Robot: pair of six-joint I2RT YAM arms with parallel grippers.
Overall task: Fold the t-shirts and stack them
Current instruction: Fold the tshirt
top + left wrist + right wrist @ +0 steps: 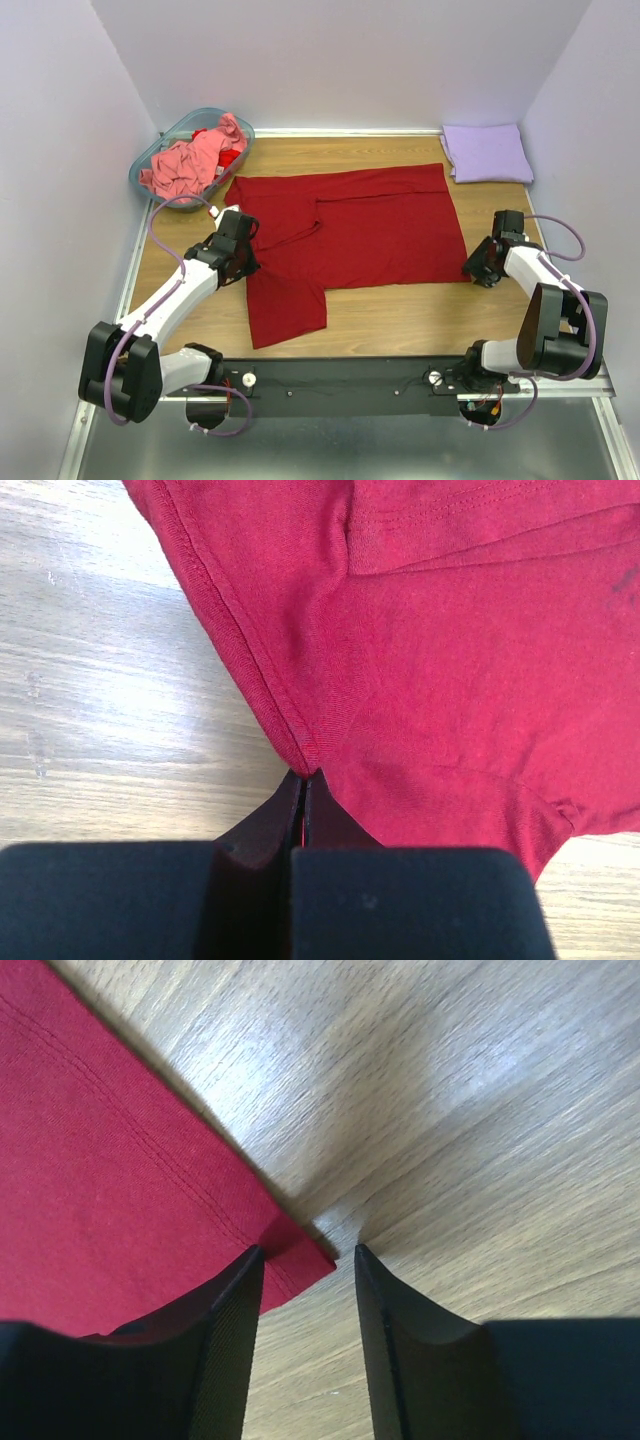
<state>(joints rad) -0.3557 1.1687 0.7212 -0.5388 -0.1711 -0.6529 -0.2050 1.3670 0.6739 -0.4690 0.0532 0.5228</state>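
Jaws on the left gripper [244,262] are pressing shut on the left edge of the red shirt [350,235]. Those on the right gripper [481,268] are standing partly apart at its near right corner.

From above, I am seeing the red shirt lying spread across the middle of the table [400,325], with one part reaching toward the arms' bases. The lavender shirt [487,152] is sitting folded at the far right. The pink shirt [188,162] is bunching inside the basket [142,170] at the far left.

On the left wrist view, the left gripper [305,780] is pinching a small pucker of red shirt [450,680] right at a seam. I am judging that bite as thin. A hard pull could be tugging it free, and that side would be dropping in a heap.

On the right wrist view, the right gripper [308,1260] is straddling only the tip of the hem corner of the red shirt [110,1190]. Cloth is filling most of the gap, and the corner is lying close to the right-hand finger. I am worrying that the jaws, on shutting, catch a mere sliver, or nudge the cloth out and meet on nothing. With one side slipping while the other is lifting, the fold would be coming out skewed and the flat lay would be wrinkling.
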